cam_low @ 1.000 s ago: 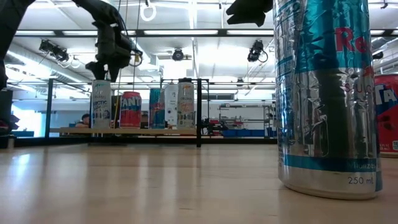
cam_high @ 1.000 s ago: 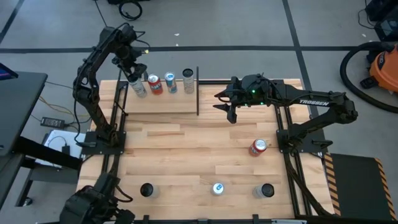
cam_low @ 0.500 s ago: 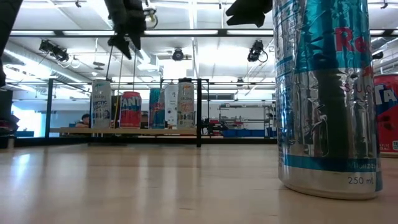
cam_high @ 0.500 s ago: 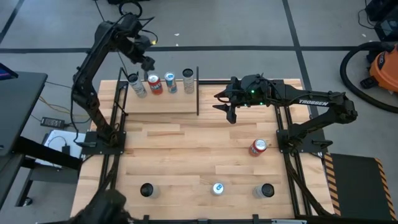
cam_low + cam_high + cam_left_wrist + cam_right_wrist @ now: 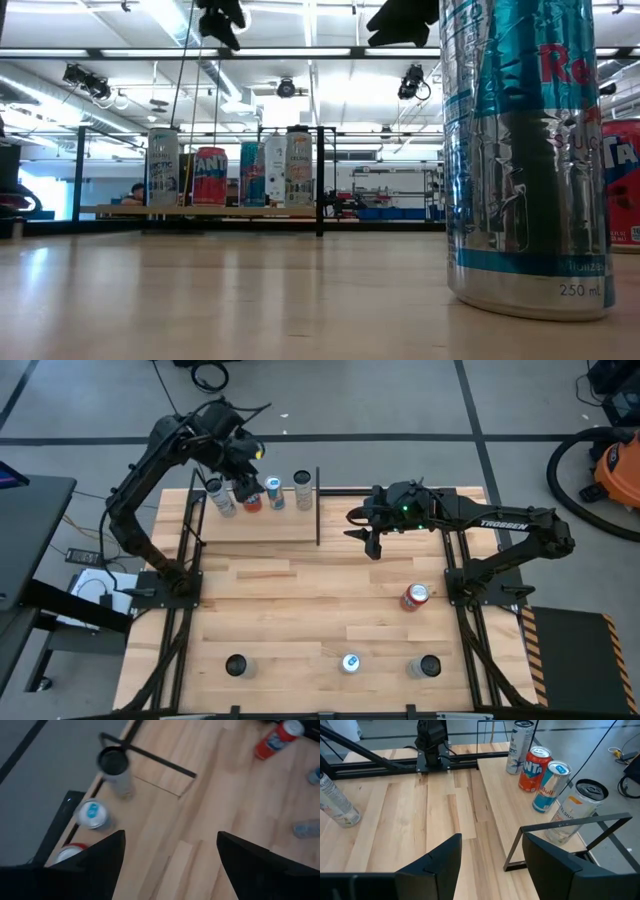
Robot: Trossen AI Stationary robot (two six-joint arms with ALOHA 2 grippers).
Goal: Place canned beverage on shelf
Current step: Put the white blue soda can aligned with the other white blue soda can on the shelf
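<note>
Four cans lined up on the shelf, both my claws up in the air with nothing in them

My left claw [image 5: 243, 456] hangs spread apart above the row on the shelf [image 5: 262, 528] at the back left of the surface [image 5: 300, 610]: a white can [image 5: 222, 499], a red can [image 5: 249, 497], a blue can [image 5: 274, 492] and a dark-topped can [image 5: 303, 490]. My right claw [image 5: 366, 530] hovers just past the shelf's black end rod, fingers parted too. From overhead I also get a loose red can [image 5: 415, 597] and three more cans along the near edge. The low view loses most of that behind one huge silver-blue can [image 5: 525, 150], but shows the shelf row standing upright.
</note>
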